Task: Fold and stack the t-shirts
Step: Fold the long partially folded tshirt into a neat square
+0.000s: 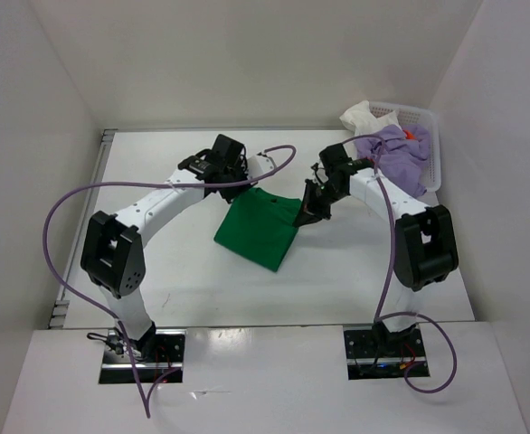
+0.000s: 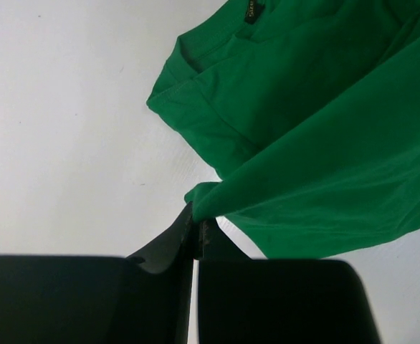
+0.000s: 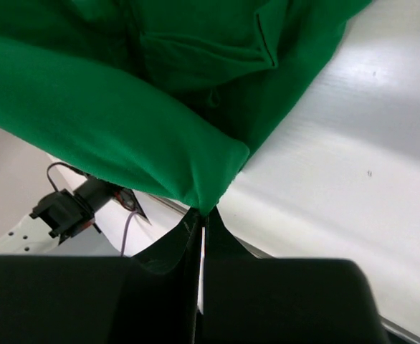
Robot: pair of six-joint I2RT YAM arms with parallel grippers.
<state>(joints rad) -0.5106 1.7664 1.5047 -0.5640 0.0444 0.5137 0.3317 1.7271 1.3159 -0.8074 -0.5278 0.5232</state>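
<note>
Left of centre, the left pincer [image 1: 250, 186] is clamped on the upper-left edge of the plain green t-shirt [image 1: 260, 231] of soft cloth. Wrist cam: the left pincer [image 2: 196, 221] has its black fingers [image 2: 173, 245] pressed together, with a small bunch of green hem nipped between the tips. The rest of the green t-shirt [image 2: 303, 136] spreads up and to the right of the tips. The collar, with a small black label [image 2: 251, 10], sits well above them. The flat white table [image 1: 175, 271] shows to this pincer's left.

Between the two pincers, the green t-shirt lies as a roughly square, partly folded patch. Its near corner rests on the table.

The right pincer [image 1: 303, 215] is also clenched, on the shirt's right-hand corner. Wrist cam: the right pincer [image 3: 201, 215] has its black fingers [image 3: 173, 247] closed on a rounded fold of the green t-shirt [image 3: 124, 122]. The cloth at the tips is off the table and drapes up and left from them. White tabletop shows to their right.

Beyond the right pincer and to its right, well apart from it, a white plastic mesh basket [image 1: 434, 145] sits at the far right of the table. Bunched in it:
- The lavender-purple t-shirt [image 1: 396, 155] spills over the near rim.
- The white t-shirt [image 1: 363, 116] is at the far-left end.
- A sliver of the orange-red t-shirt [image 1: 411, 134] shows at the far right edge of the purple one.

All three are crumpled.
</note>
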